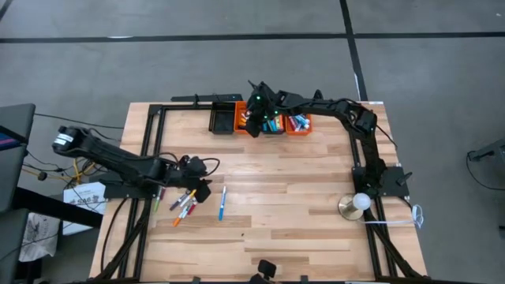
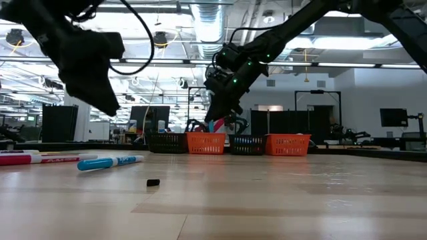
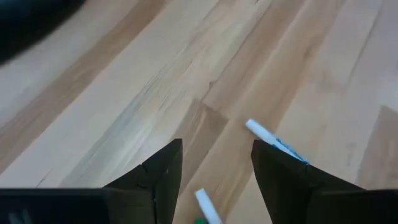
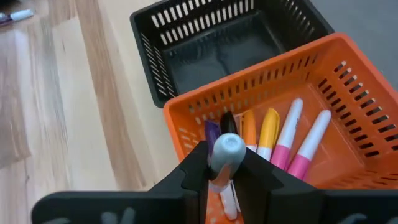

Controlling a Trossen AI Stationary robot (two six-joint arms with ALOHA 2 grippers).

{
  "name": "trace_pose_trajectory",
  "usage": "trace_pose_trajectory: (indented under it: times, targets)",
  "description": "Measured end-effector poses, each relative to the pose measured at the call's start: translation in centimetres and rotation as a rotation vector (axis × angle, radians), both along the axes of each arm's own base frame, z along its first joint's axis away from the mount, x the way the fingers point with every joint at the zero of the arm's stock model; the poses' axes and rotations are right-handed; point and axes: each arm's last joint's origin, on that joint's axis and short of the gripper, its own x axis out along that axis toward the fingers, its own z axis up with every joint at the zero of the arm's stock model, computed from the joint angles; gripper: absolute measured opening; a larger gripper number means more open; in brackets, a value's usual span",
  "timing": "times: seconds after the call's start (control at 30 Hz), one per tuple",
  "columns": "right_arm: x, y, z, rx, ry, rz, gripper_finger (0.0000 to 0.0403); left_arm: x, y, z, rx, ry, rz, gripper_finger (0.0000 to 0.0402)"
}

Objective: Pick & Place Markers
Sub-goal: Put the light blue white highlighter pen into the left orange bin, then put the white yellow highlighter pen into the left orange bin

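Two grippers busy: right gripper (image 4: 225,177) clasping a grey-capped marker (image 4: 227,151) above far orange bin (image 4: 348,74) for dropping, left gripper (image 3: 216,171) spread over loose markers (image 1: 183,203).

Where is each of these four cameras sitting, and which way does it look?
High: overhead, straight down; table, both arms.
Low: at tabletop height, level across to the bins; both arms overhead.
Left wrist: on the left arm, past its open left claw at a blue marker.
Right wrist: on the right arm, its right claw holding a marker over an orange bin.
Shared: high and low both show the blue marker.
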Motion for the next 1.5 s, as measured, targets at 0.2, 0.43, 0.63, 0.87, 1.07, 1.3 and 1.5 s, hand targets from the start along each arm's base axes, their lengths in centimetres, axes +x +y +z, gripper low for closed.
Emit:
trace_pose_trajectory:
  times: [0.2,0.43,0.63,0.87,1.07,1.3,1.5]
  targets:
    - [0.0,0.0,0.0,-0.017,0.007,-0.004,0.007,0.5,0.6,-0.8,-0.033,0.053,0.015,0.0188]
    - [0.0,-0.1,0.0,-0.04,0.014,-0.025,0.0159,0.6,0.6,-1.1,-0.053,0.071,0.003,0.0188]
    - [-0.1,-0.1,0.3,-0.034,0.005,0.007,0.0228,0.5,0.5,-1.1,-0.089,0.073,0.012,0.0188]
    - [-0.3,0.7,3.5,-0.012,-0.12,0.148,0.0239,0.3,0.5,-1.3,-0.121,0.094,0.042,0.0173]
    - [-1.6,2.1,8.6,-0.131,-0.205,0.161,0.0233,0.2,0.5,-1.3,-0.13,0.099,0.038,0.0161]
    - [-4.0,5.8,13.0,-0.24,-0.262,0.143,0.0232,0.2,0.5,-1.3,-0.128,0.1,0.037,0.0153]
    - [-7.1,10.0,13.1,-0.315,-0.31,0.139,0.0232,0.2,0.2,-1.3,-0.128,0.1,0.021,0.0139]
